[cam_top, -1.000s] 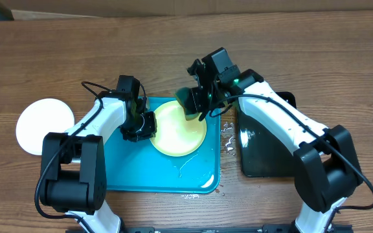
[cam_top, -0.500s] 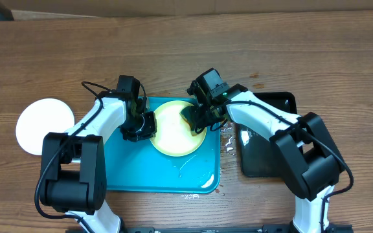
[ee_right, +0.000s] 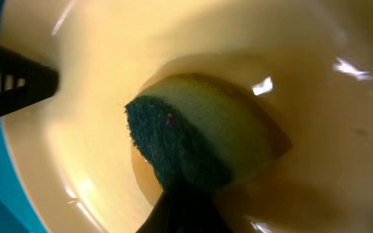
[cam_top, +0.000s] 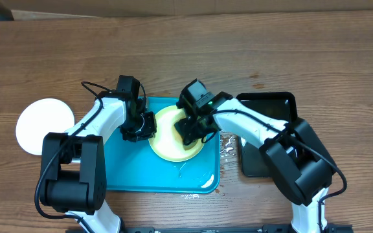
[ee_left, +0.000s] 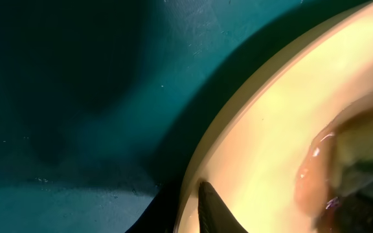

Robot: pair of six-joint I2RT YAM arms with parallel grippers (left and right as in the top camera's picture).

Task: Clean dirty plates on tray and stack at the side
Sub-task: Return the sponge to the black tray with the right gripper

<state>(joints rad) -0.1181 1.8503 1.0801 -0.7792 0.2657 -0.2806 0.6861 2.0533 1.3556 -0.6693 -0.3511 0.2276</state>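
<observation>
Left fingers [cam_top: 142, 126] stay clamped on the pale yellow-green round plate [cam_top: 167, 144] at its left rim, in the turquoise plastic tray [cam_top: 128, 175] at its far-right corner, with bare tray nearer. Right fingers [cam_top: 188, 131], clenching a green sponge [ee_right: 199, 149], have swung from the plate's rim to its centre.

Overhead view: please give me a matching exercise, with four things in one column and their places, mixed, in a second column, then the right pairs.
Things
1. pale yellow-green round plate
2. white round plate
3. black rectangular tray
4. green sponge

Places
A. on the wooden table, left of the turquoise plastic tray
B. in the right gripper, against a plate
C. on the turquoise plastic tray
D. on the wooden table, right of the turquoise plastic tray

Pairs: 1-C, 2-A, 3-D, 4-B
</observation>
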